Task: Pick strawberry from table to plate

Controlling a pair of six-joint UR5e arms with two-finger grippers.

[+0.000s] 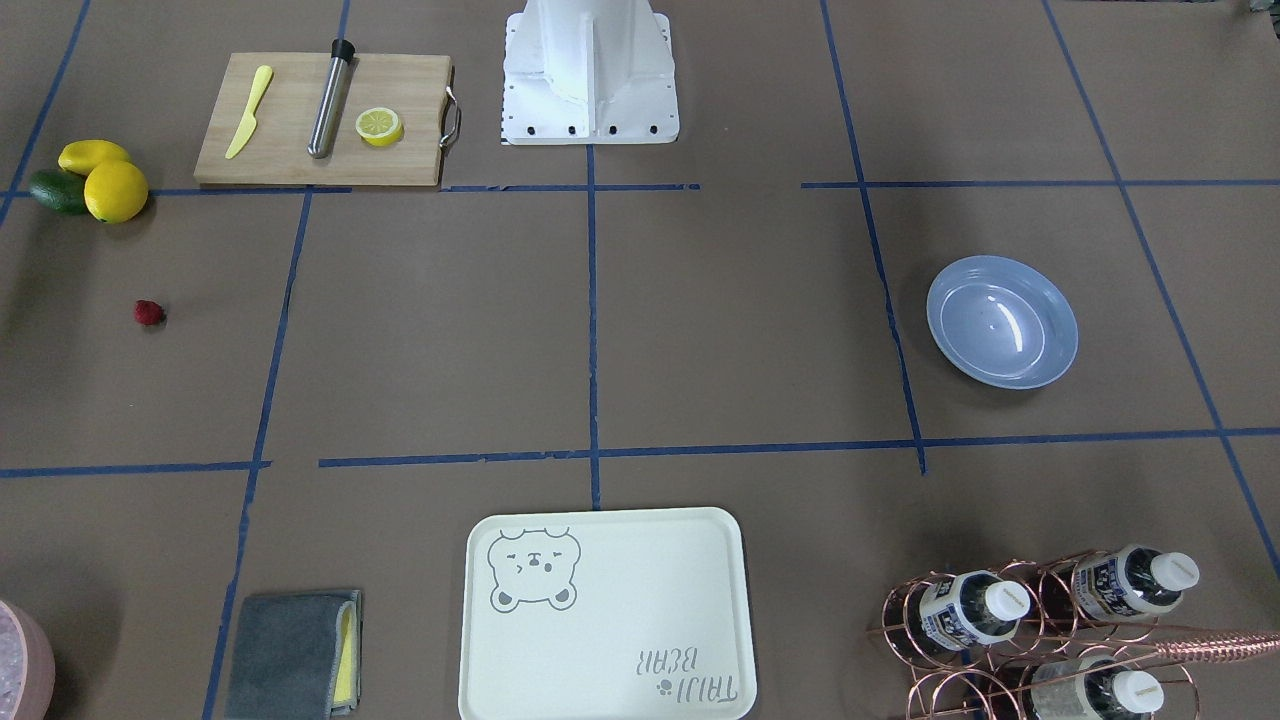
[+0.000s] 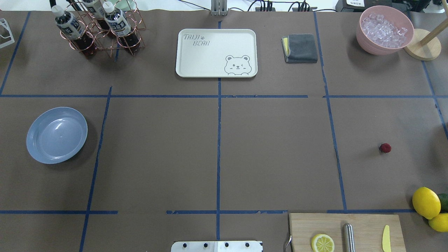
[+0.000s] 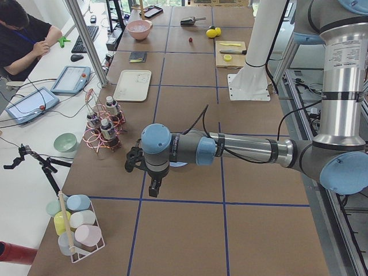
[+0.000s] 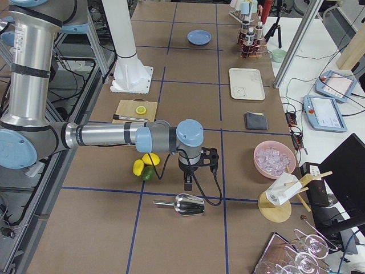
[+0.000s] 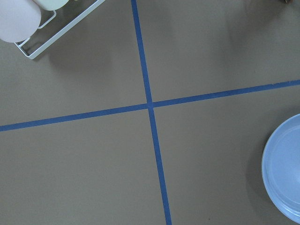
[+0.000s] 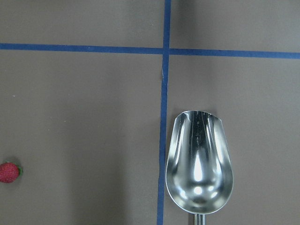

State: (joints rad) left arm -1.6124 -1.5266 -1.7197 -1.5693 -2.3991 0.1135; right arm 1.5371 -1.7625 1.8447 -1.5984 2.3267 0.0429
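Note:
The strawberry (image 2: 385, 148) is a small dark-red berry lying alone on the brown table (image 2: 273, 157), in its right part; it also shows as the strawberry (image 1: 149, 313) in the front view and at the left edge of the right wrist view (image 6: 8, 172). The light blue plate (image 2: 56, 134) sits empty far across on the left side (image 1: 1002, 320), its rim in the left wrist view (image 5: 286, 168). My left gripper (image 3: 155, 187) hangs over the table near the plate. My right gripper (image 4: 187, 184) hangs beyond the lemons, near a scoop. Both are wide open.
A wooden cutting board (image 2: 367, 224) with a lemon half, steel rod and yellow knife lies near the robot base. Two lemons (image 2: 426, 202) and an avocado sit at the right edge. A metal scoop (image 6: 199, 161), bear tray (image 2: 216, 52), bottle rack (image 2: 98, 31), grey cloth (image 2: 301, 48) and ice bowl (image 2: 384, 29) stand around.

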